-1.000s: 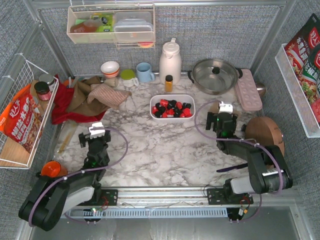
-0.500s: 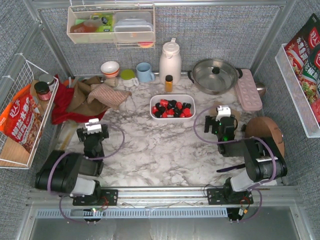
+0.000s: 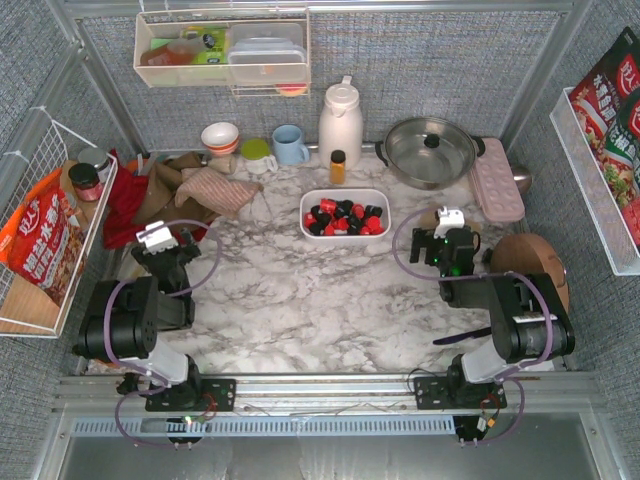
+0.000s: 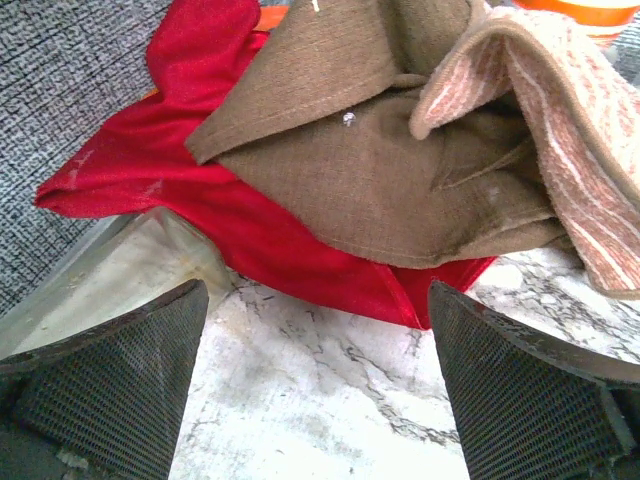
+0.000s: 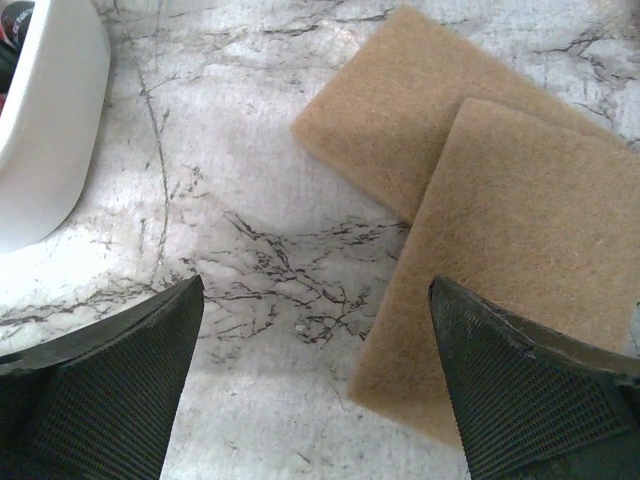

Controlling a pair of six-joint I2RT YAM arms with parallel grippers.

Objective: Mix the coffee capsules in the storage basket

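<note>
The white storage basket (image 3: 384, 204) stands at the middle back of the marble table, filled with red and black coffee capsules (image 3: 343, 216) lying mixed together. Its corner also shows at the left edge of the right wrist view (image 5: 45, 110). My left gripper (image 3: 160, 240) is open and empty at the far left, over bare marble (image 4: 320, 400) in front of the cloths. My right gripper (image 3: 450, 225) is open and empty to the right of the basket, over the marble beside two tan pads (image 5: 480, 190).
A red cloth (image 4: 200, 180), brown cloth (image 4: 400, 170) and striped towel (image 4: 560, 110) lie at the left. Bowls (image 3: 220, 137), blue mug (image 3: 290, 145), white jug (image 3: 340, 120), small bottle (image 3: 338, 166), pot (image 3: 430, 150) and pink tray (image 3: 495, 178) line the back. A wooden disc (image 3: 530, 265) lies right.
My left arm has folded back and swung left, its gripper now near the cloths. My right gripper has turned slightly, almost in place. The basket and capsules have not moved.
</note>
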